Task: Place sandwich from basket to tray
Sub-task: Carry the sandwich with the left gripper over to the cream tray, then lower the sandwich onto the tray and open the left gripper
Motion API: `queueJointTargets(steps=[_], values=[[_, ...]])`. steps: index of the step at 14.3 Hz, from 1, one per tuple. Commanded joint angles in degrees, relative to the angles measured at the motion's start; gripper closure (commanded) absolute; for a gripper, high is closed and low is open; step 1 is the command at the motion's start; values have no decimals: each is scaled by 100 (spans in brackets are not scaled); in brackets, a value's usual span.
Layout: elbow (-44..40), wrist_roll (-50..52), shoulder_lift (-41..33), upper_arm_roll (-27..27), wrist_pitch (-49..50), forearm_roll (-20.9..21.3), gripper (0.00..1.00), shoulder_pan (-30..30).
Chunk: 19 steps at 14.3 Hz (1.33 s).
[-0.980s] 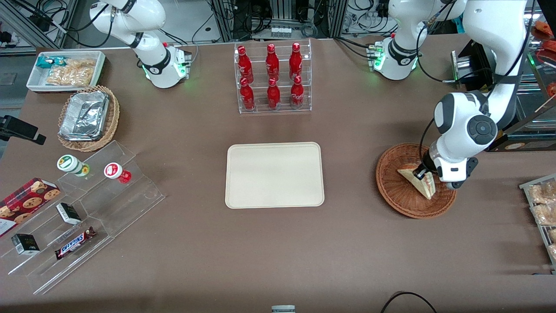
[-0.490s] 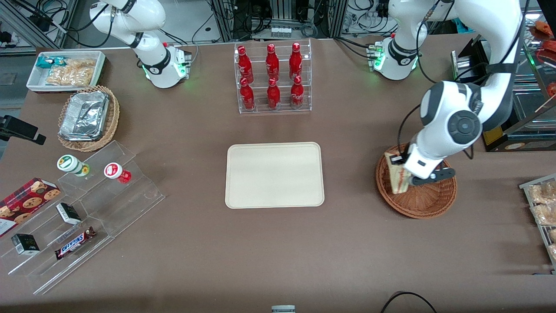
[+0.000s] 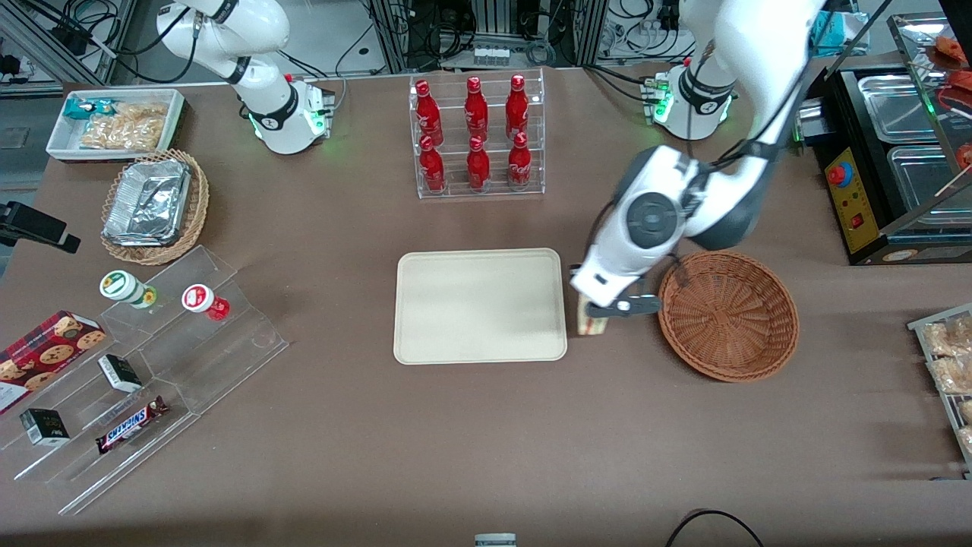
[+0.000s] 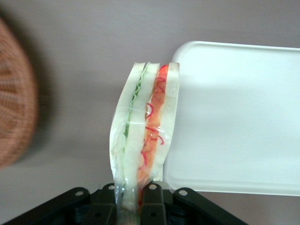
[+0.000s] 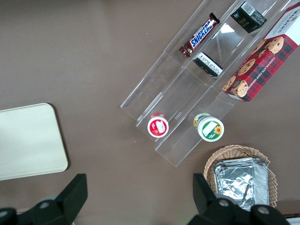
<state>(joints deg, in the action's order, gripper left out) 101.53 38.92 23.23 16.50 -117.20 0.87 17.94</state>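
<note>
My left gripper hangs in the air between the basket and the tray, shut on the sandwich. The sandwich is a clear-wrapped wedge of white bread with green and red filling, clamped at its narrow end by my gripper and hanging edge-on just beside the tray's rim. The reddish-brown wicker basket stands with nothing in it, toward the working arm's end of the table. The cream tray lies flat with nothing on it.
A clear rack of red bottles stands farther from the front camera than the tray. Toward the parked arm's end are a tan basket of foil trays, a white snack bin and a clear stepped shelf with snacks. A black appliance stands near the working arm.
My gripper has lifted the sandwich out of the basket and carried it sideways to the tray's edge. The basket now holds nothing.
</note>
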Motion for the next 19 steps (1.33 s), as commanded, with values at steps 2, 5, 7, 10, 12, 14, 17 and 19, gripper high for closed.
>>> queueJointTargets(steps=[2,5,7,10,12,14,17,19], values=[[-1379,1054,1059,-50,145,395,99,771],[-2039,1617,1657,-77,136,562,99,1307],[-2347,1951,1965,-77,119,799,99,1545],[-2664,2164,2274,-77,92,826,98,1801],[-2674,2356,2335,-77,-118,887,98,1880],[-2682,2445,2441,-77,-163,984,97,1915],[-2682,2454,2511,-77,-320,1064,94,1977],[-2682,2471,2564,-77,-426,1064,57,1977]])
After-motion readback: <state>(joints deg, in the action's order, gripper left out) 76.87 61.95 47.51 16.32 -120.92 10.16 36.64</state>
